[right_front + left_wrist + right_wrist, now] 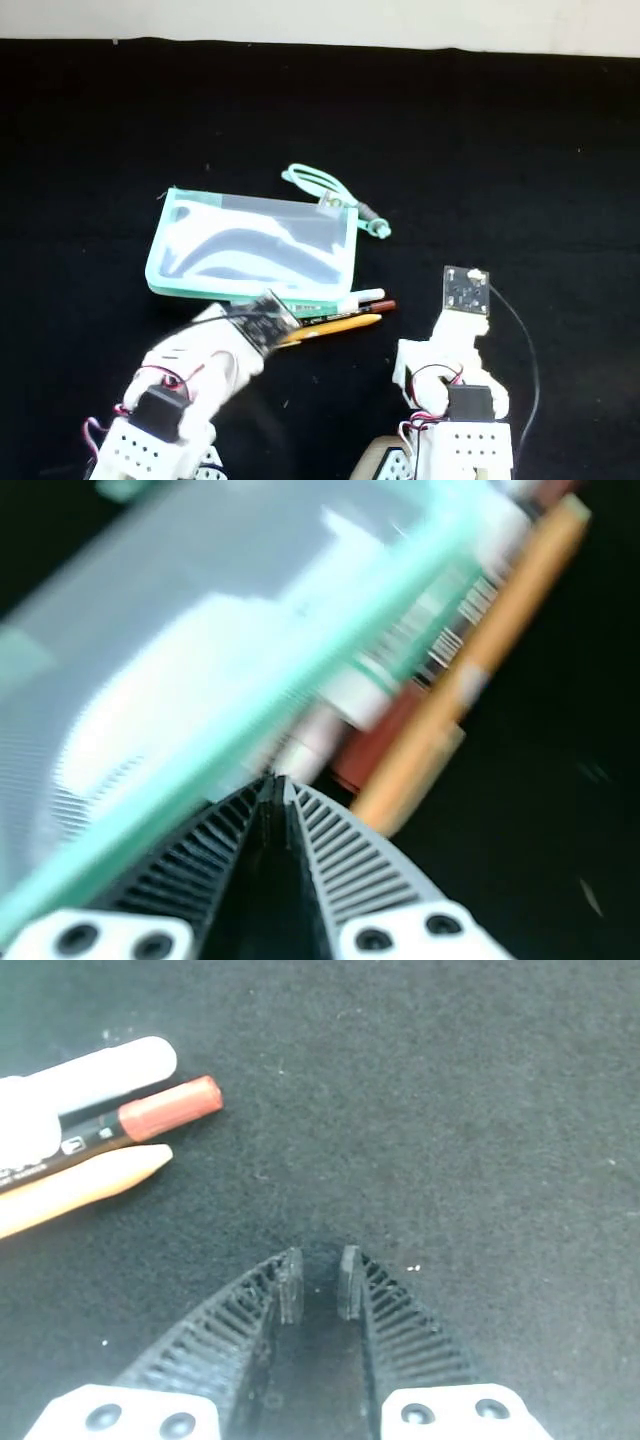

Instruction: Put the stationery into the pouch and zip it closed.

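— So, from the left, what's on the desk (540,150)?

— First the pouch (250,245), lying flat with its long sides running left to right. A mint strap (318,180) loops off its far right corner. From above, the left arm (190,370) leans in at the pouch's near edge.

— And the left jaws?

— The arm's own camera board covers them from above. The left wrist view shows them pressed together, tips right against the pouch's green rim (300,690). I can't tell whether they pinch anything.

— Where's the stationery?

— Four pieces lie side by side along that near edge: two white-ended markers (362,296), a red-capped pen (378,306) and a yellow pen (345,324). They run left to right, their ends sticking out past the pouch's corner and pointing toward the right arm (450,370).

— What about that arm?

— From above I see the arm but not the right jaws. Its wrist view shows them a narrow gap apart, holding nothing, over bare desk. The same four ends lie off to one side, and the red cap (170,1108) is plainer there.
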Controlling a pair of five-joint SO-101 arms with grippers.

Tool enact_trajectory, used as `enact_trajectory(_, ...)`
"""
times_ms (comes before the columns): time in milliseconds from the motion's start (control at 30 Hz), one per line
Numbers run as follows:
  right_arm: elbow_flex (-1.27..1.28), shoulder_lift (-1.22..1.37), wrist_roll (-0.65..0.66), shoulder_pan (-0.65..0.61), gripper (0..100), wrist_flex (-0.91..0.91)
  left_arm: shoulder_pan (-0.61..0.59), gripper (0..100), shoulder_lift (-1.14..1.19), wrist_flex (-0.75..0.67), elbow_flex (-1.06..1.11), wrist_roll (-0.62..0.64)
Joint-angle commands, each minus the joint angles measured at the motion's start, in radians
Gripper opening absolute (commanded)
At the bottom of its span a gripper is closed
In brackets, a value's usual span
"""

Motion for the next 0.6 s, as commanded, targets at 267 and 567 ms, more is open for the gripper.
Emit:
enact_trajectory(267,0.105,0.018,-0.012,-0.239,8.4,-0.308,-0.53,1,-0.005,-0.502,0.005,-0.006)
enact_trajectory(567,-0.298,0.025,0.382,0.107,8.8,-0.286,-0.633,1,-0.001,-0.502,-0.197,-0.103)
